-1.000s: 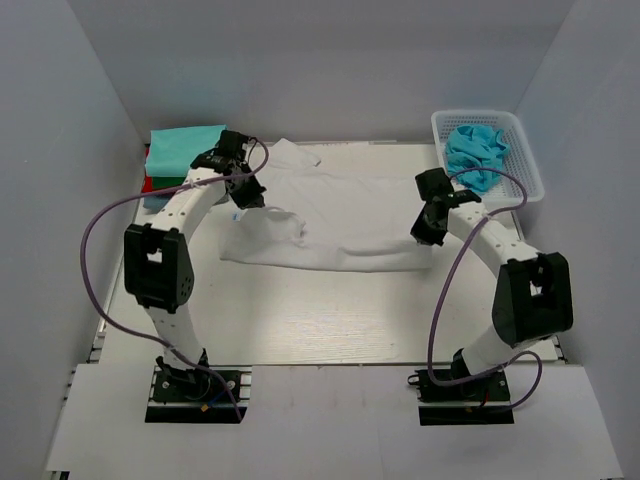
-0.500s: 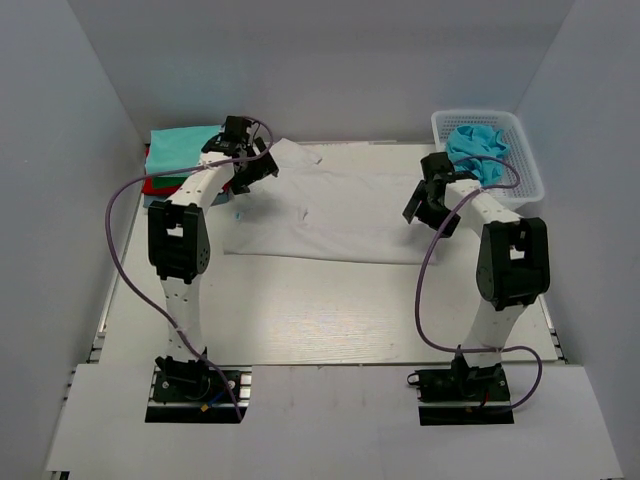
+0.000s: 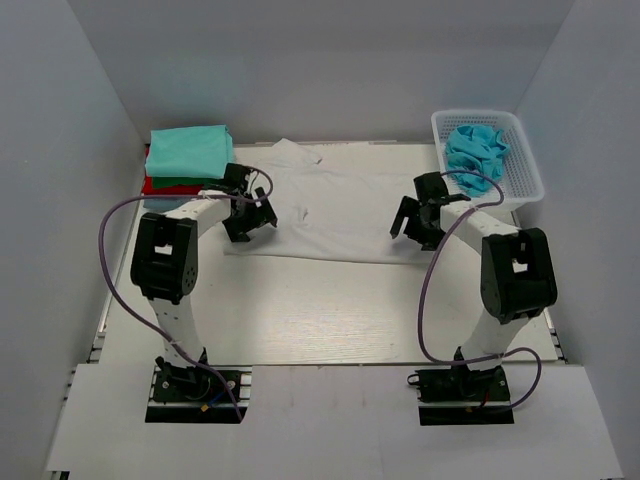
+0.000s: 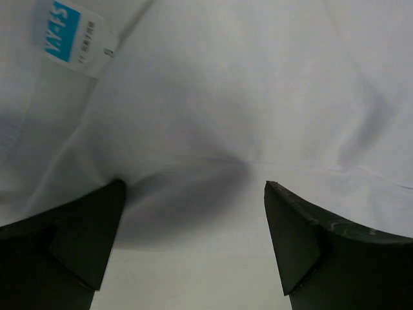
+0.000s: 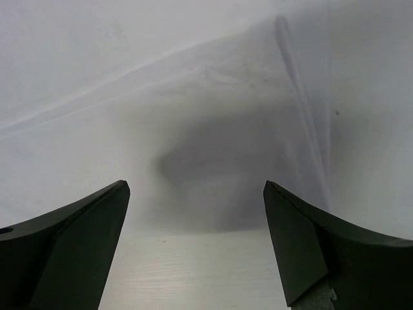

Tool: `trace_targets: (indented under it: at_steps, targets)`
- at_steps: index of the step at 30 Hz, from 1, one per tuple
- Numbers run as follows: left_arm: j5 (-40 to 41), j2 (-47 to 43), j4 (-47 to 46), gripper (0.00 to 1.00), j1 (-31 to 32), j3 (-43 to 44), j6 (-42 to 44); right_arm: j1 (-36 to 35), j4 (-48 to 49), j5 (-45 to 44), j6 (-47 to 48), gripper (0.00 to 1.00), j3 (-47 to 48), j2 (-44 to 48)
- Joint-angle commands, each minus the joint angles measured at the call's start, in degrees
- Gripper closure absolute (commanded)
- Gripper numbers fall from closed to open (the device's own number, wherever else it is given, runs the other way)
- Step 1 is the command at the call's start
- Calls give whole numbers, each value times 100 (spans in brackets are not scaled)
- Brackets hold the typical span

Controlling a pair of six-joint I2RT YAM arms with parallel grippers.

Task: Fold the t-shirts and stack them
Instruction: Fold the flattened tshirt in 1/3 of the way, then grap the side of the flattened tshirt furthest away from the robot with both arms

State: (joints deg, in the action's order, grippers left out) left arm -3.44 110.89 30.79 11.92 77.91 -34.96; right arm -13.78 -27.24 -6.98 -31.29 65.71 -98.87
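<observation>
The white t-shirt (image 3: 340, 205) lies crosswise on the desk (image 3: 320, 310), its near edge just beyond the released left tool (image 3: 247, 220) and released right tool (image 3: 412, 224), equally close.

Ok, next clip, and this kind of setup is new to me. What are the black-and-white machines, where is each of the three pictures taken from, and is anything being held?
These are two robot arms, the left arm and the right arm, bolted at the near edge of a table. The wide picture looks down from above and behind them. The two close-ups come from cameras on the wrists, so the dark wedges in them are each arm's own fingers. A white t-shirt lies spread out, and its label shows in the left wrist view. A teal t-shirt tops a folded stack, with a red t-shirt beneath it. A light blue t-shirt sits crumpled in a basket. The left gripper and right gripper are open over the white shirt's near edge, holding nothing.
</observation>
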Motion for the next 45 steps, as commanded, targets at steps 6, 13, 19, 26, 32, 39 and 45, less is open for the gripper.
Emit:
trace_targets:
  at_steps: [6, 13, 19, 26, 32, 39, 45]
  targets:
    - [71, -330, 5, 0, 21, -1154, -388, -11, 782, 478, 44, 10, -970, -37]
    - [133, -2059, 682, 0, 21, -3277, -810, -151, 730, 1040, -44, 10, -2632, 1334]
    - [-16, -4921, 1903, 0, 21, -4004, -1136, -494, -156, 1428, 79, 10, -3040, 3343]
    - [766, -4547, 1431, 0, 21, -2335, -768, -494, -326, 472, 422, 10, -1537, 3008]
    - [1590, -1812, 1711, 0, -41, 411, -451, -406, -500, -801, 317, 10, 203, 1161]
    - [1944, 1151, 2168, 0, -94, 3421, 41, -213, -914, -1376, 334, 10, 2030, -657]
    - [1822, 2471, 2117, 2, -146, 4725, 350, -81, -1178, -1358, 404, 10, 2928, -1555]
